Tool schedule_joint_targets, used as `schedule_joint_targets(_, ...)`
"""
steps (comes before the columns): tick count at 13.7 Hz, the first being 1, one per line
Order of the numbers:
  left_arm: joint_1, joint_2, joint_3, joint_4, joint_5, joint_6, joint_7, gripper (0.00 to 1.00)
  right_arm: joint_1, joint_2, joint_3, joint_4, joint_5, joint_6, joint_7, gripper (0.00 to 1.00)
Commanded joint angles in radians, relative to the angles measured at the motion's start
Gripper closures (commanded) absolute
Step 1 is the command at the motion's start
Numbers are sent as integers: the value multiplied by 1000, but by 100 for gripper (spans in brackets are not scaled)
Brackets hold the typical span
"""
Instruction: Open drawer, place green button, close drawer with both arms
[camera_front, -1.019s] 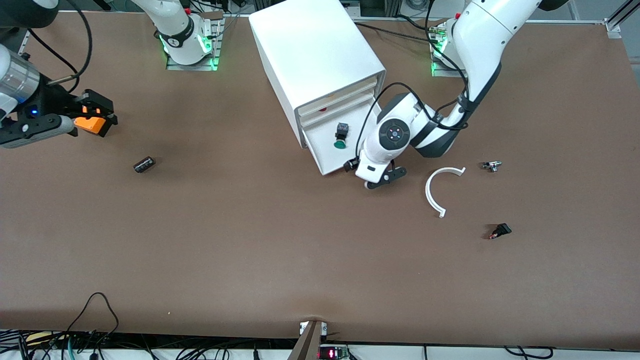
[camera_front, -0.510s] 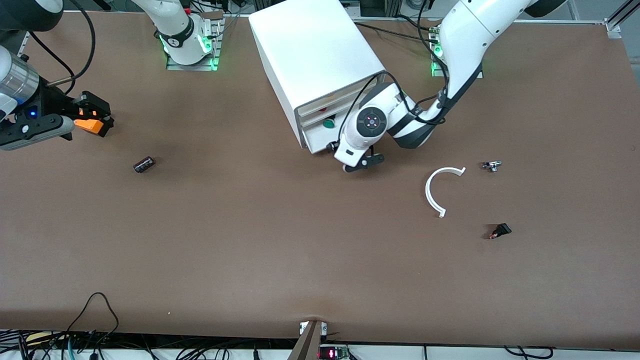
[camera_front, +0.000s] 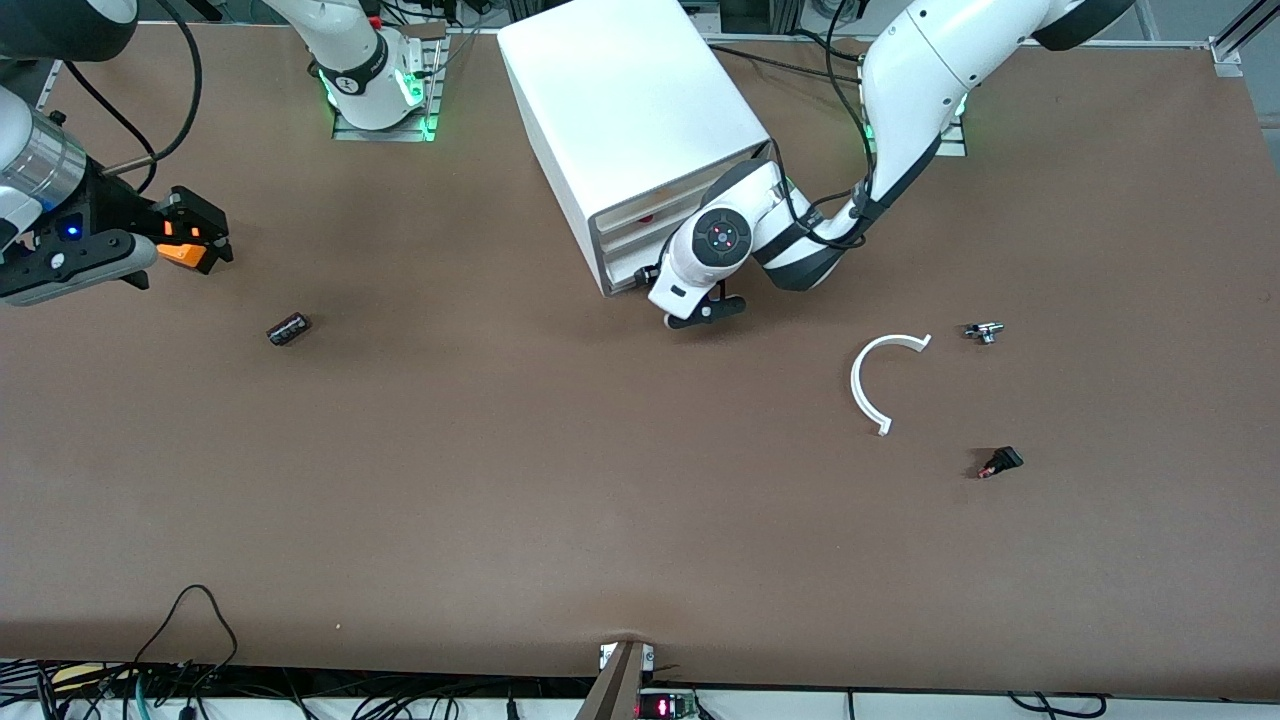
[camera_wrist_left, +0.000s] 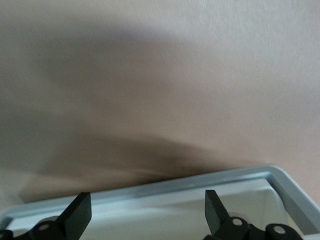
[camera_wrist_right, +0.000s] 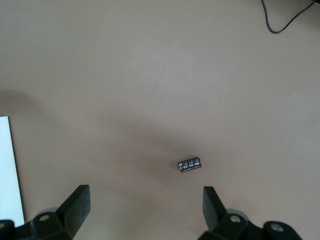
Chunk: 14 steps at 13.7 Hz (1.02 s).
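The white cabinet stands in the middle of the table near the bases. Its low tray drawer is pushed in, about flush with the cabinet front. The button is hidden inside it. My left gripper is open, right at the drawer's front. In the left wrist view the left gripper has wide-apart fingers over the grey-rimmed white drawer. My right gripper waits at the right arm's end of the table. The right gripper is open and empty in its wrist view.
An orange part shows on the right gripper. A dark cylinder lies nearby, also in the right wrist view. A white curved piece, a small metal part and a small black part lie toward the left arm's end.
The left gripper has moved toward the cabinet and the drawer has slid in from wide open to about flush. The button went out of sight with it. The right arm barely moved.
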Motion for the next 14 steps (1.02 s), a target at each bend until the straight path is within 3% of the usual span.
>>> schedule_joint_targets(1,-1,4,-23,1,-23,7,-6,0,0,12,-6,29,-7,-10,11,0)
schedule_joint_targets(5,-1,4,-23,10,-23,-3,0,0,-5,12,-10,31,-6,-11,22,0)
schedule_joint_targets(9,86,-8,-13,74,17,-24,91,0,-12,18,-12,29,-6,-15,73,0)
schedule_joint_targets(14,186,-25,-10,139,162,-73,155,0,-11,20,-12,31,-3,-11,74,0)
